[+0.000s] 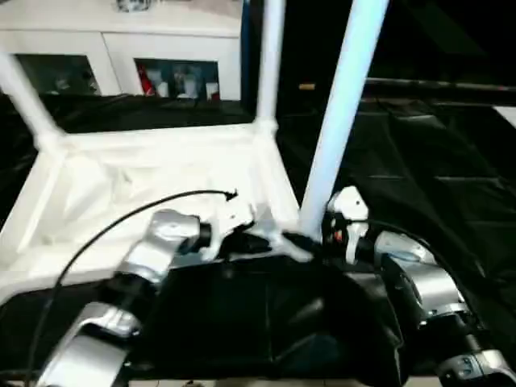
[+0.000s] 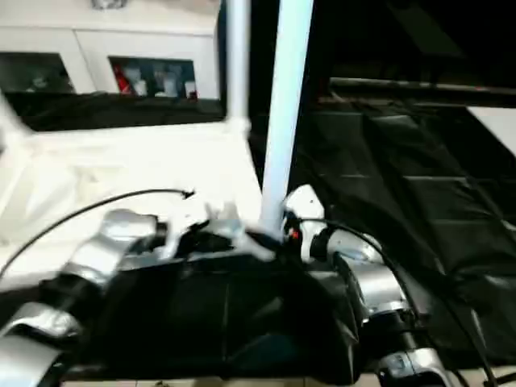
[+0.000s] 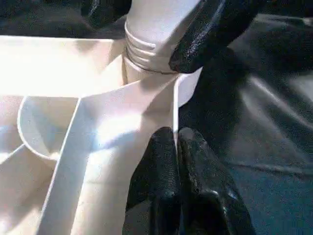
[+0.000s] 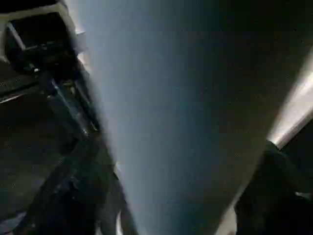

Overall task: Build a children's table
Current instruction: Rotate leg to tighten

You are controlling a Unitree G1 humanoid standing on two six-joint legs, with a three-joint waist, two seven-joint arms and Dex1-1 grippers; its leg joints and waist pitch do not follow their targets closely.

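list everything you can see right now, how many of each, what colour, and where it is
Table top: one, white, upside down on the black cover, rim up.
Legs: three in view, white, standing up from corner sockets: near right, far right, far left.
Work table cover: one, black, under and around the table top.
Cabinet: one, white, with glass doors, behind the work table.
Cables: two, black, one arching over the left forearm, one along the right forearm.
Left gripper: one, black fingers, shut on the table top's rim beside the near right socket.
Right gripper: one, black fingers, either side of the near right leg's base.
Forearms: two, silver, left and right.
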